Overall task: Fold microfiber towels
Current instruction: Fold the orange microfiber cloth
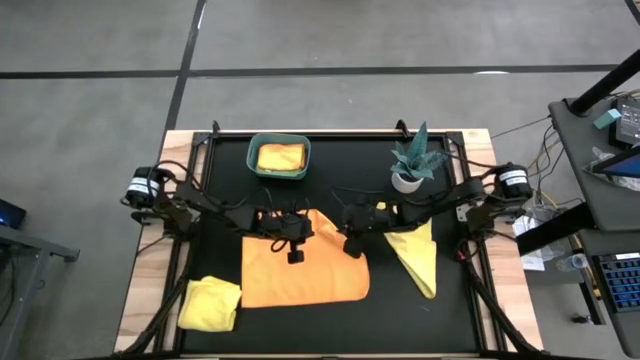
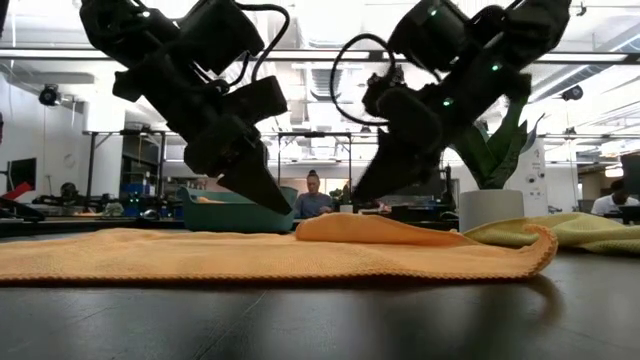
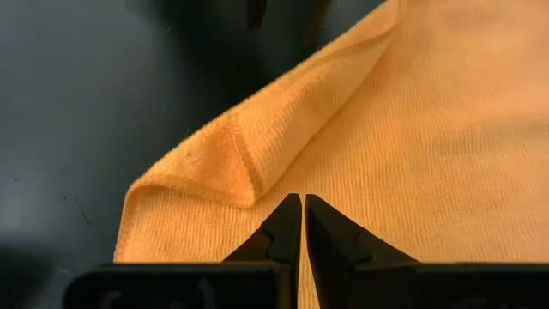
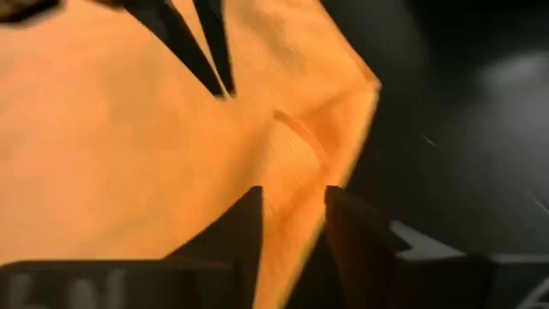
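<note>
Black table (image 1: 330, 318) first. A big orange towel (image 1: 300, 272) lies spread flat around its center, far corner flopped back over itself. A crumpled yellow towel (image 1: 210, 303) sits at 8 o'clock from it and another yellow towel (image 1: 418, 255) at 3 o'clock. The teal bin (image 1: 279, 158) at 12 o'clock has a folded yellow cloth (image 1: 280, 156) inside, with a potted plant (image 1: 411, 160) at 1 o'clock. The left gripper (image 3: 303, 204) is pinched closed, empty, right over the folded corner. The right gripper (image 4: 292, 199) sits partly open, fingers straddling the towel's edge.
</note>
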